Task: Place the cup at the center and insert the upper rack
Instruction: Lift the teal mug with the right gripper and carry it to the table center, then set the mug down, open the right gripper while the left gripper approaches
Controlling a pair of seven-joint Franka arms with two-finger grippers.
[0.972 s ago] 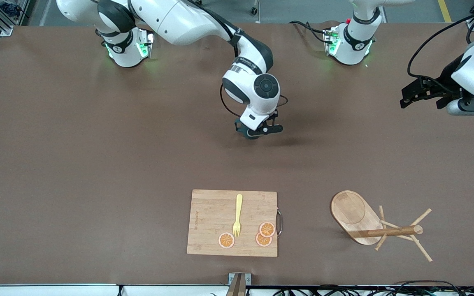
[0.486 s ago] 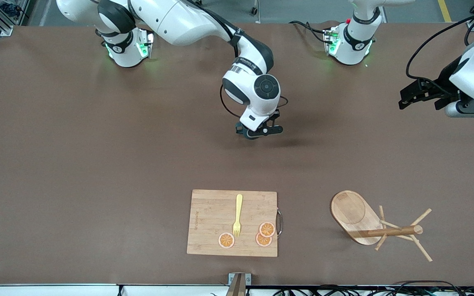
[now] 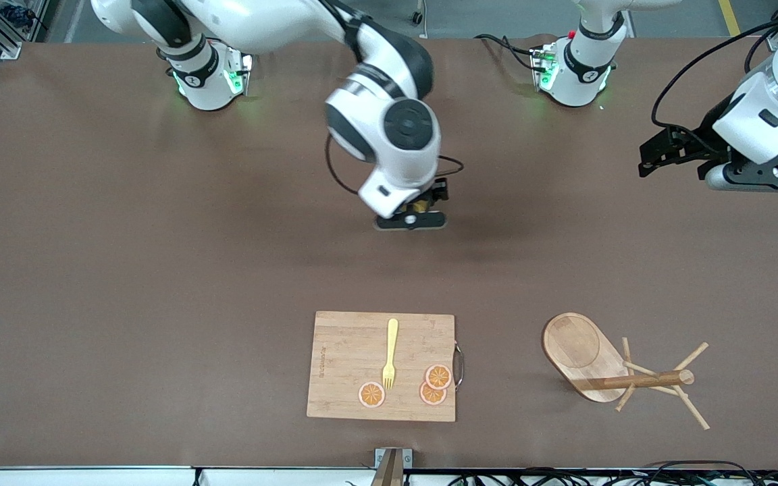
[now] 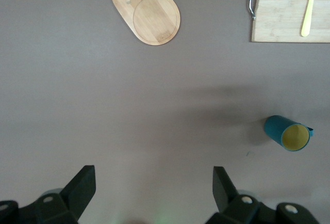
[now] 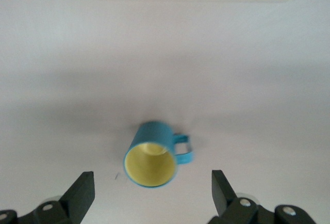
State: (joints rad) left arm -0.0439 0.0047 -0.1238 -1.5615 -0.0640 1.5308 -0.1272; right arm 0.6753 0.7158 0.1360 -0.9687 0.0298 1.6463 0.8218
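Fingers of the right gripper (image 5: pixel 149 195) stand apart and empty above the cup (image 5: pixel 152 155), which sits upright on the bare bench (image 3: pixel 159 270) near its middle, farther from the front camera than the cutting board (image 3: pixel 352 364). Toward the left arm's end, the upper rack (image 3: pixel 615 371) stands upright on its base, and the left gripper (image 4: pixel 154 193) hangs spread wide, holding nothing, over bare bench.

The right arm reaches from its base out over the middle of the table, its right gripper (image 5: pixel 149 193) pointing down with fingers spread wide, while the left arm waits at its end, left gripper (image 4: pixel 153 193) likewise spread and holding nothing.
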